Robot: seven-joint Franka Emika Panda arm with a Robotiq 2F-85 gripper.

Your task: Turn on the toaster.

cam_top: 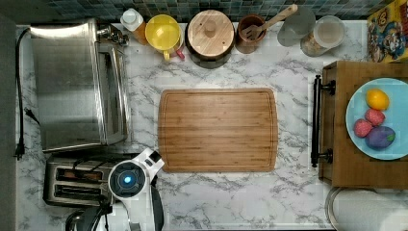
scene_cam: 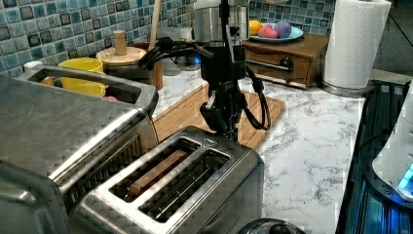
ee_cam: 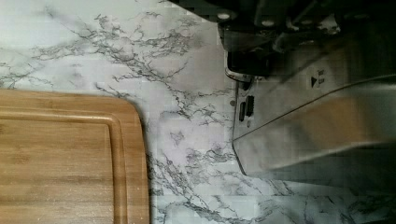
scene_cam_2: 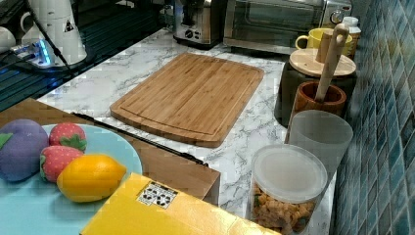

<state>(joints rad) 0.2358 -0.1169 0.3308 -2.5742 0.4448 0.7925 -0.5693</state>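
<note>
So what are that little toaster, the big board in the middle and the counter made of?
The toaster looks like brushed steel: grey, with streaky reflections. The board seems to be bamboo or a similar wood, judging by its warm striped grain and matte finish. The counter looks like white marble with grey veins, though it could be an imitation.

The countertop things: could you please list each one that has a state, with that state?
toaster: upright, something brown in one slot
gripper: at the toaster's control end
toaster oven: door closed
round canister: wooden lid on
plastic jar: lid on
drawer: closed
cutting board: lying flat
</note>
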